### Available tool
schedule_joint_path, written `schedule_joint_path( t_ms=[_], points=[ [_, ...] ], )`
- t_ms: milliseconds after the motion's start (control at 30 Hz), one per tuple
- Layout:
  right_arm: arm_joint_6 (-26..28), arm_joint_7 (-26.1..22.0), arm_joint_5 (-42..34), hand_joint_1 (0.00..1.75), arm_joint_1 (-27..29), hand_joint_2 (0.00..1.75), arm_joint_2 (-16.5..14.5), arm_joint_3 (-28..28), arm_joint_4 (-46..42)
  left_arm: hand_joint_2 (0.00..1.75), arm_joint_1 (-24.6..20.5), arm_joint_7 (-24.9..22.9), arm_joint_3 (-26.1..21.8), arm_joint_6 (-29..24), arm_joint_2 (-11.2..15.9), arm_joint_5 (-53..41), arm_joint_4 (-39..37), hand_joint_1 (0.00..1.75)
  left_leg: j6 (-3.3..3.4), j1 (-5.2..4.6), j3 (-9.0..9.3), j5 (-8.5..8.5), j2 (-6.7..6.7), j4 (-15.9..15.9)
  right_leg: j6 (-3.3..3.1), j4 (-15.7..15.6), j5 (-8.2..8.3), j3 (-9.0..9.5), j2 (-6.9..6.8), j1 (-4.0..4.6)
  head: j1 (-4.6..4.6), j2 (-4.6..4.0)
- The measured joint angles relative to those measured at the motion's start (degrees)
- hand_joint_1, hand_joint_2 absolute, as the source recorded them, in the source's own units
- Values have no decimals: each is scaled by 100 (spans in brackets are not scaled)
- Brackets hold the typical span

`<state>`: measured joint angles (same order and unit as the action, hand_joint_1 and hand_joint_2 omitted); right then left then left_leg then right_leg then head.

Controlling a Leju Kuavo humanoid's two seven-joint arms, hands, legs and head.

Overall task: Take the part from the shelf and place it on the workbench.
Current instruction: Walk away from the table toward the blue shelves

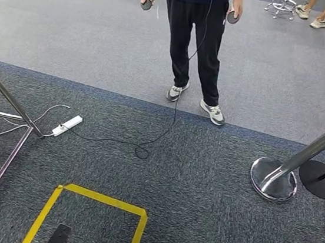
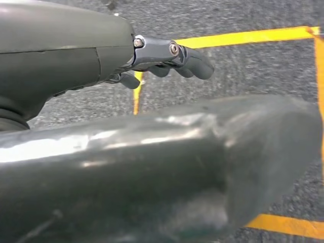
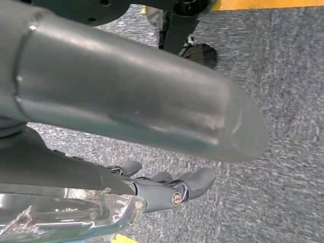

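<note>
I see no shelf, part or workbench; the head view looks down at grey carpet. In the left wrist view my left hand (image 2: 153, 126) hangs over the floor with its thick thumb and dark fingers (image 2: 187, 58) apart and nothing between them. My right hand (image 3: 153, 126) hangs the same way, thumb and fingers (image 3: 191, 185) spread and nothing in the palm. A clear, shiny piece (image 3: 76, 212) lies along the outer side of that hand; I cannot tell what it is.
A person (image 1: 198, 37) stands straight ahead holding two controllers, and a cable (image 1: 141, 148) trails from them to a white power strip (image 1: 67, 126). Slanted metal legs (image 1: 7, 99) stand at the left. A chrome post base (image 1: 273, 178) is at the right. Yellow tape (image 1: 97, 199) marks a floor square.
</note>
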<state>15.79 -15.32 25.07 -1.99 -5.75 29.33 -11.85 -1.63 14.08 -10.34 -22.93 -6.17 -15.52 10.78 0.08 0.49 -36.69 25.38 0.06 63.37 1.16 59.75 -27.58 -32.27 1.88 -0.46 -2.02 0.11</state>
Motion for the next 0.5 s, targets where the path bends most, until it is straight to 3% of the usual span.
schedule_joint_path(
  t_ms=[67,167,233,300,367,400,433,500],
  points=[
    [-1,2,1,0,-1,0,0,0,1,0,-9,1,-1,0,-1,1,-1,0,13,-28,168,-91,-20,-415,54,-5,-40,9,20,14,1,0],
    [1,13,5,0,4,0,2,0,1,0,-9,1,-3,0,-2,1,0,0,35,-31,219,-34,-22,-508,147,-31,-74,27,14,1,-1,0],
    [4,21,10,0,-3,0,3,0,1,0,-13,0,-8,-4,3,-2,0,0,99,-11,293,-7,-16,-540,200,237,-209,-82,-53,-2,-22,0],
    [6,32,13,0,-1,0,2,0,1,0,-20,-3,-12,-5,6,-6,0,0,151,-17,362,40,-9,-543,232,966,-484,-479,-119,-3,-43,0],
    [9,41,13,0,10,0,3,1,1,0,-17,-13,-13,-4,2,-12,0,0,167,-33,420,91,-8,-541,243,1576,-602,-898,-133,-3,-46,0],
    [10,41,14,0,14,0,4,1,1,0,-14,-21,-13,-4,2,-16,0,0,167,-37,458,121,-9,-541,236,1571,-487,-962,-133,-1,-47,0],
    [13,37,14,0,16,0,7,2,1,0,-11,-26,-14,-4,2,-22,0,0,164,-40,503,153,-10,-541,223,1366,-285,-919,-134,0,-48,0],
    [15,24,17,0,9,0,16,5,1,0,-12,-32,-16,-4,-3,-42,0,0,140,-44,606,228,-10,-543,187,575,167,-594,-152,11,-47,0]
  ],
)
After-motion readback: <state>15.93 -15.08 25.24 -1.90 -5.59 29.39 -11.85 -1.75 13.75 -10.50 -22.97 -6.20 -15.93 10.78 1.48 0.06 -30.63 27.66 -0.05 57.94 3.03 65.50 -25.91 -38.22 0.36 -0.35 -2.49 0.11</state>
